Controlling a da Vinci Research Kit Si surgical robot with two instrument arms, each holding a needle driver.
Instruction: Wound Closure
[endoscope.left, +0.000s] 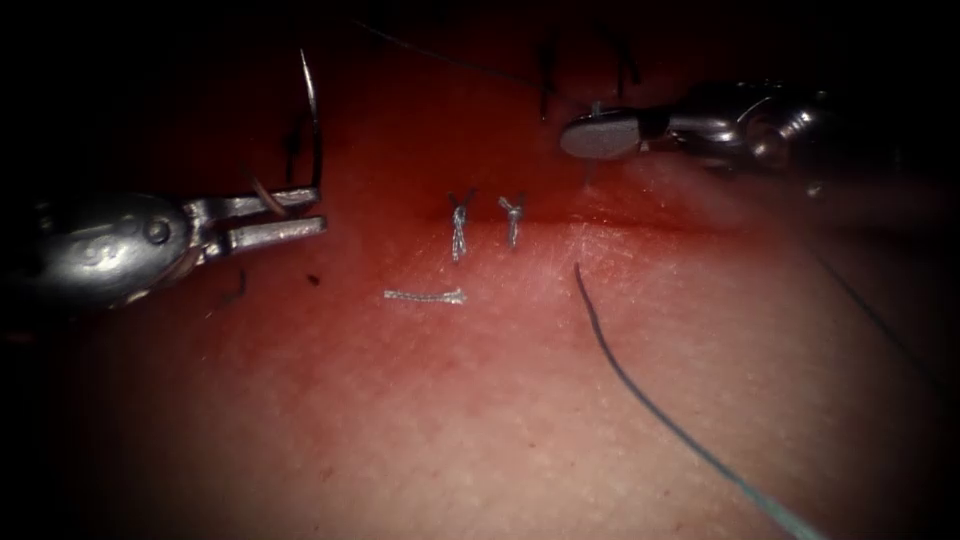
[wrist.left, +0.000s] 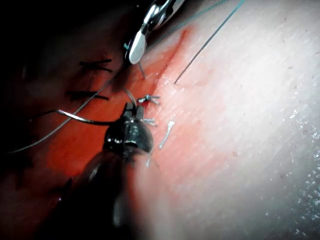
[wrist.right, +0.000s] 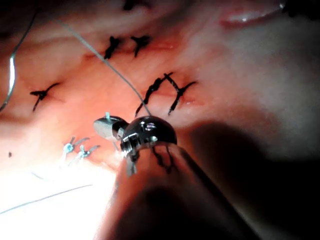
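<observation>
- Jaws of the left tool (endoscope.left: 300, 215) lie nearly level, pointing toward 3 o'clock from the 9 o'clock edge of the endoscope view; they are slightly apart at the tips, with the needle (endoscope.left: 314, 120) clamped near the upper jaw's tip.
- From that grip close to one of its ends, the needle's curve rises toward 12 o'clock, clear of the tissue (endoscope.left: 480, 420) and left of the cut (endoscope.left: 600, 215).
- From the left wrist view, the same tool (wrist.left: 134, 114) points up its shaft line at the sutured area, the needle (wrist.left: 80, 117) sweeping out sideways from the jaws.
- Right tool (endoscope.left: 600, 135) enters from the 2 o'clock side, its shaft angled down and its tip aimed toward 9 o'clock, just above the cut; the jaws look pressed together, and whether they grip the thread (endoscope.left: 680, 430) I cannot tell.
- One dark thread runs across the tissue from near the cut toward 5 o'clock.
- Two pale knotted stitches (endoscope.left: 460, 225) stand side by side on the cut at the centre, with a short cut end of thread (endoscope.left: 425, 296) lying loose just below them at 6 o'clock.
- Red fluid (endoscope.left: 640, 215) stains the tissue along the cut.
- No lettering or brand mark can be read on either tool.
</observation>
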